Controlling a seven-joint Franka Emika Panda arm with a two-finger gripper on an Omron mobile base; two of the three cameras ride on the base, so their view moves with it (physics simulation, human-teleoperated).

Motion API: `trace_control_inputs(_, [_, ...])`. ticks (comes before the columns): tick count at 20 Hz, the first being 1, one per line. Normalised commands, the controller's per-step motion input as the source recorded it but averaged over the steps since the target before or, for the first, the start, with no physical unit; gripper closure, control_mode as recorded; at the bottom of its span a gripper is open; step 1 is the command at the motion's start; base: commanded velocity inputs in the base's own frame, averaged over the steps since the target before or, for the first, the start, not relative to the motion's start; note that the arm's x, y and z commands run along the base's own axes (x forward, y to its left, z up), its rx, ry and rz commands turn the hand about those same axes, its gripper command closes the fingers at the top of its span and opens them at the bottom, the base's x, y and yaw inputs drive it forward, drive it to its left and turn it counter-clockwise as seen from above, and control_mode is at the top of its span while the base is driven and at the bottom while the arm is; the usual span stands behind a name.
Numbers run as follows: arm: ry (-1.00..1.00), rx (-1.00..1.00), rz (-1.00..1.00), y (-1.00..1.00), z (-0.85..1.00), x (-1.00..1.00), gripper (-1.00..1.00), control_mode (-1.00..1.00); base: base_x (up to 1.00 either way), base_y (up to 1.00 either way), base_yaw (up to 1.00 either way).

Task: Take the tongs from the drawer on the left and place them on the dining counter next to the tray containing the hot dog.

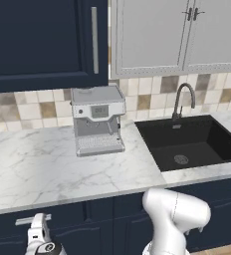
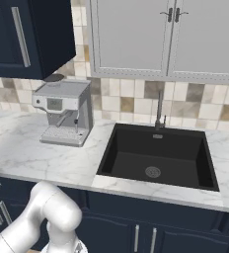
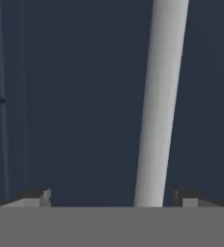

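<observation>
Navy drawer (image 1: 18,229) shut, silver bar handle (image 3: 160,103) across its front

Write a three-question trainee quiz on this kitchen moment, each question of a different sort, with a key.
1. True or false: the pincer is shut on the drawer handle.
2. Multiple choice: what stands on the counter left of the sink? A) toaster B) coffee machine C) kettle
3. Fill in: in the hand view, the silver bar runs between the two ____.

Key: 1 false, the jaws stand wide open, one each side of the bar; 2 B; 3 fingertips.
</observation>
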Motion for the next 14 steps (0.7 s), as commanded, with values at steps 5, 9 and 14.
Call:
trace_control_inputs(5, [-0.01, 0.0, 0.0, 0.12, -0.03, 0.06, -1.0, -1.0, 0.0, 0.0, 0.0])
trace_control_inputs(9, [0.0, 0.0, 0.0, 0.01, 0.0, 0.07, -1.0, -1.0, 0.0, 0.0, 0.0])
trace_control_inputs(14, [0.02, 0.0, 0.0, 0.0, 0.0, 0.27, -1.0, -1.0, 0.0, 0.0, 0.0])
